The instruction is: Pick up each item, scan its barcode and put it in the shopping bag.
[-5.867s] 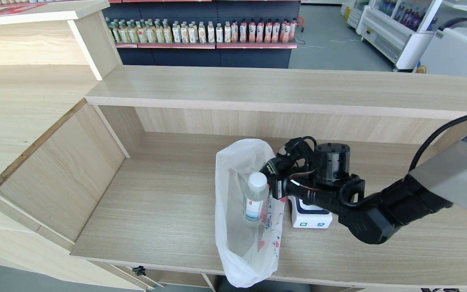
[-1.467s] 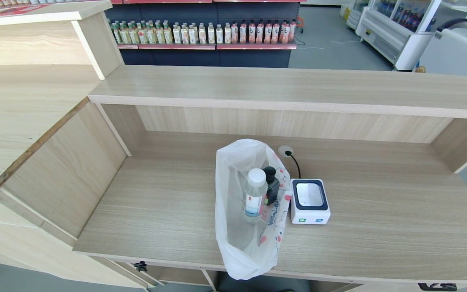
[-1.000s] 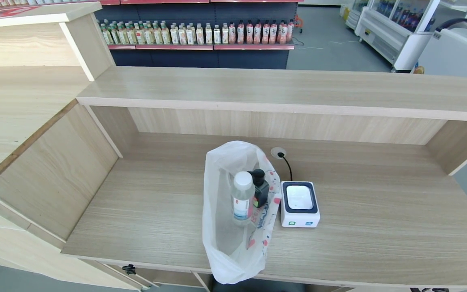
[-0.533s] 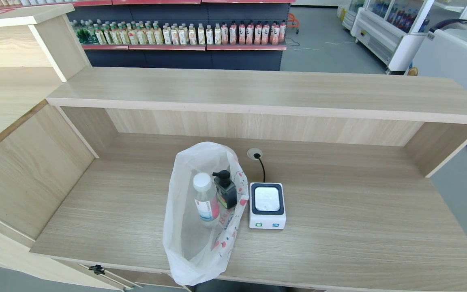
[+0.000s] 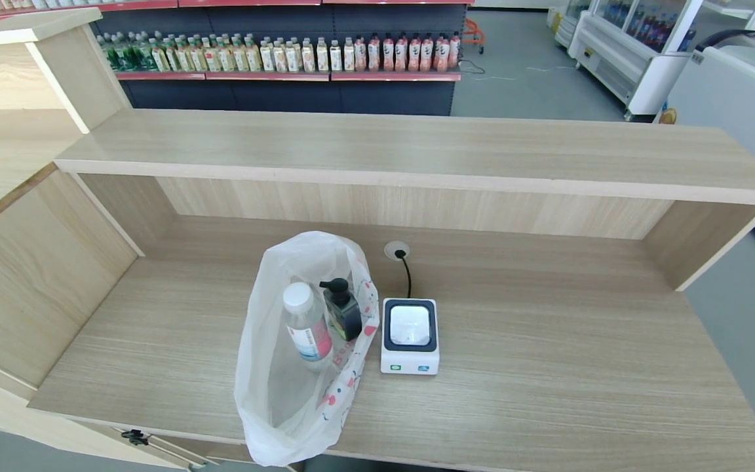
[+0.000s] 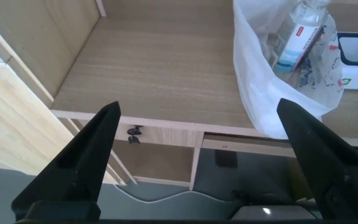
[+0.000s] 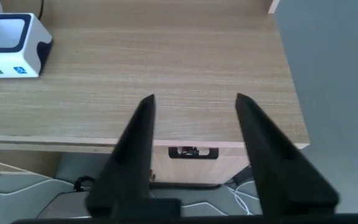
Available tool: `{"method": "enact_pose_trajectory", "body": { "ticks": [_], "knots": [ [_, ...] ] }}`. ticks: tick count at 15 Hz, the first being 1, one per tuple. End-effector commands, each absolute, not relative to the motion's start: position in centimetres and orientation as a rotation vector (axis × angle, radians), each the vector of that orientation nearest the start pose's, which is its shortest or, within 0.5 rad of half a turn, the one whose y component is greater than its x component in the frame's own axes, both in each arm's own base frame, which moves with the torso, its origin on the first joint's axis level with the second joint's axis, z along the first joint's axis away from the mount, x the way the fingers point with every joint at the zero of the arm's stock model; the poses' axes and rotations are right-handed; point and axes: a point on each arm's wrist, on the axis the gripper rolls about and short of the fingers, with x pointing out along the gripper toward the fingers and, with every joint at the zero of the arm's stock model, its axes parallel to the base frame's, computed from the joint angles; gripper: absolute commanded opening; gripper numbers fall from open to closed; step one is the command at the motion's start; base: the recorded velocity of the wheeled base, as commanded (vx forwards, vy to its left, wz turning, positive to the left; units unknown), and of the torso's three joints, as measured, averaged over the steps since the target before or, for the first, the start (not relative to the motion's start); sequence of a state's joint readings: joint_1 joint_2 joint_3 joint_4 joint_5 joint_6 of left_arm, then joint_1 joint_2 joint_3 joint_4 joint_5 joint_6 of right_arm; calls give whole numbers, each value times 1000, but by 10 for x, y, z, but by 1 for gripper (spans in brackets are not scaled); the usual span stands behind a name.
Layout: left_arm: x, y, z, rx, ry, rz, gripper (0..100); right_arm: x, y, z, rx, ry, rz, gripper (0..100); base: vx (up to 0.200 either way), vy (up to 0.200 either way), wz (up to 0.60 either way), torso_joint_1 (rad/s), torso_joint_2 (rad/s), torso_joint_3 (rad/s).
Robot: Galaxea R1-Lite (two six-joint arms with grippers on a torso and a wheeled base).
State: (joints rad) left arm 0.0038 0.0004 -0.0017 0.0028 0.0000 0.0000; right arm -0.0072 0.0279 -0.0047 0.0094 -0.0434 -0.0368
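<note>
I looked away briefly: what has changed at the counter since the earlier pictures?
The right gripper, now closing, pulled back from the white plastic shopping bag, leaving the dark pump bottle standing inside. The clear water bottle, the bag and the white box scanner stayed put; only the camera shifted.

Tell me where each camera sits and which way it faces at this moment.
Head view: on the robot's head, looking forward and down on the counter, the shopping bag holding the water bottle and pump bottle, and the scanner beside it.
Left wrist view: off the counter's near edge, looking down at the bag; the open left gripper frames it.
Right wrist view: off the near edge, facing the counter's right end; the closing right gripper shows.
Shared: all three show the scanner.
</note>
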Motion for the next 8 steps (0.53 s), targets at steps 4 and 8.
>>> {"method": "enact_pose_trajectory", "body": {
  "ticks": [4, 8],
  "knots": [
    [-23, 0, 76, 0, 2, 3, 100, -23, -1, 76, -31, 5, -41, 0, 0, 0, 0, 0, 0, 0],
    [-23, 0, 76, 0, 2, 3, 100, -23, -1, 76, -31, 5, -41, 0, 0, 0, 0, 0, 0, 0]
  ]
}}
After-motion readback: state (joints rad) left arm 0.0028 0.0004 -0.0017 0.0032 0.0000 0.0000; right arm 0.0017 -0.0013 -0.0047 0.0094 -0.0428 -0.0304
